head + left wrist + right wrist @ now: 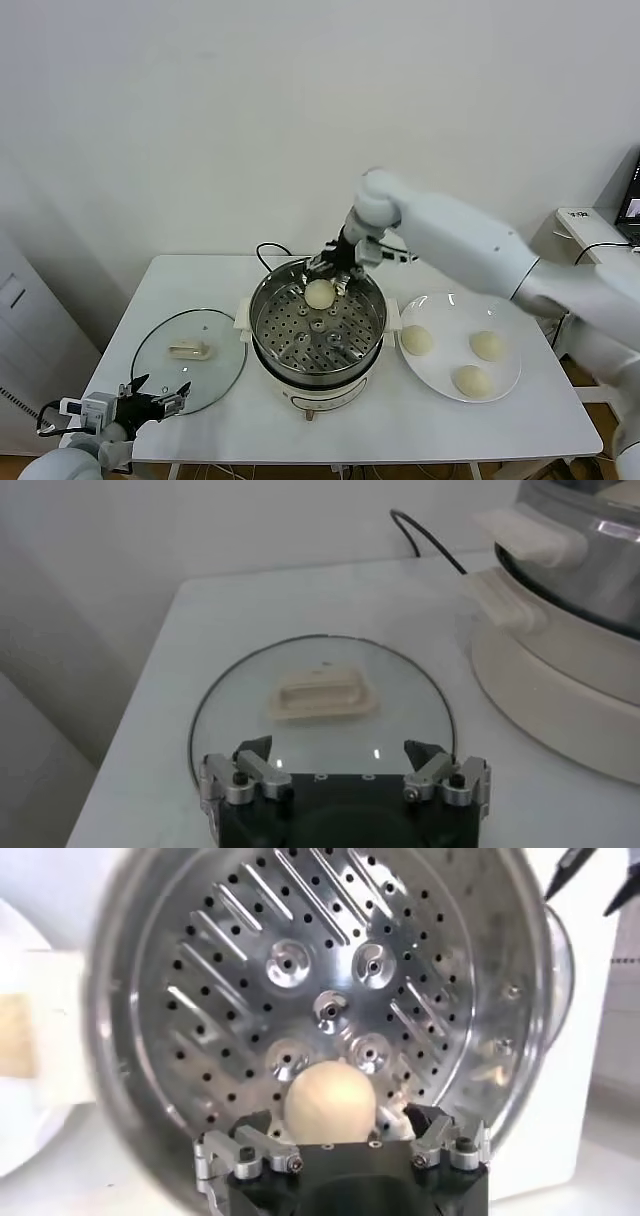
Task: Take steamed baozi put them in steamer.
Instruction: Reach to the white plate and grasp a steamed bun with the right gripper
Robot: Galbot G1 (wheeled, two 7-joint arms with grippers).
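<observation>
The steamer stands mid-table, lid off, its perforated tray showing. One baozi sits at the tray's far side. My right gripper hovers over it, and in the right wrist view the gripper has its jaws spread wide on either side of that baozi without touching it. Three more baozi lie on the white plate to the right of the steamer. My left gripper is open and empty at the table's front left, over the near rim of the glass lid.
The glass lid with its cream handle lies flat to the left of the steamer, under the left gripper. The black cord runs behind the pot. The steamer's cream side handle and base are close to the lid.
</observation>
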